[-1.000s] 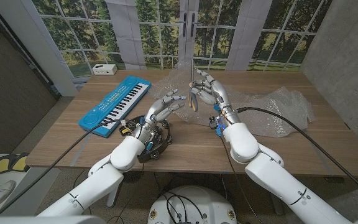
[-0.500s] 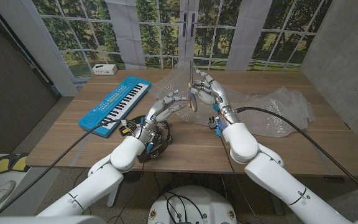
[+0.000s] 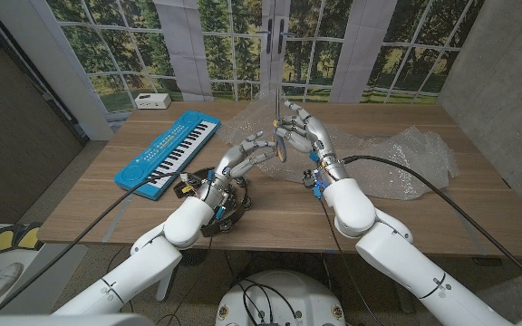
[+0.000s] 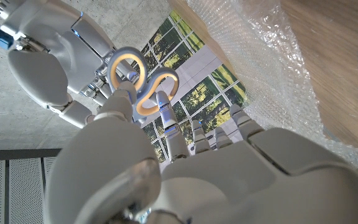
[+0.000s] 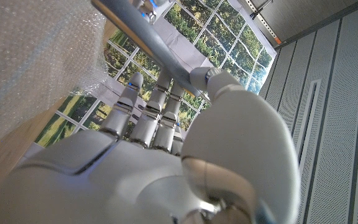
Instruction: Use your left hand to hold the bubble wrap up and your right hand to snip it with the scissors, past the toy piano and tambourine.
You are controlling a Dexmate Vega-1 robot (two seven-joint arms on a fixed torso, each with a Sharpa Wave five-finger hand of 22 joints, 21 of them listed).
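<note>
The right hand [image 3: 299, 133] is raised over the middle of the desk [image 3: 89, 204], fingers closed around the scissors [image 3: 282, 136], whose blades point up toward the far side. In the left wrist view the scissors' grey-and-orange looped handles [image 4: 143, 78] sit at the left hand's thumb and fingertips. In the right wrist view a metal blade [image 5: 148, 40] crosses in front of that hand's fingertips [image 5: 132, 84].

The left hand [image 3: 243, 156] is lifted just left of the right hand, its fingertips [image 3: 265, 145] reaching up close to the scissor handles. Its fingers are spread apart; whether they pinch any of the bubble wrap [image 3: 397, 158] I cannot tell. In the left wrist view its fingers [image 4: 166, 118] rise beside the handles, with bubble wrap [image 4: 253, 56] lying over the desk's wood [image 4: 334, 43] next to them.

The bubble wrap is a clear crumpled sheet spread on the desk from behind both hands out to the right, with a raised fold at the far middle [image 3: 247, 116].

A blue toy piano [image 3: 169, 149] lies at an angle on the left part of the desk, well left of the hands. A dark round tambourine [image 3: 227, 210] sits at the near edge, under the left wrist. A small white box [image 3: 152, 100] rests at the far left corner. Black cables [image 3: 424, 177] run from both arms across the desk.
</note>
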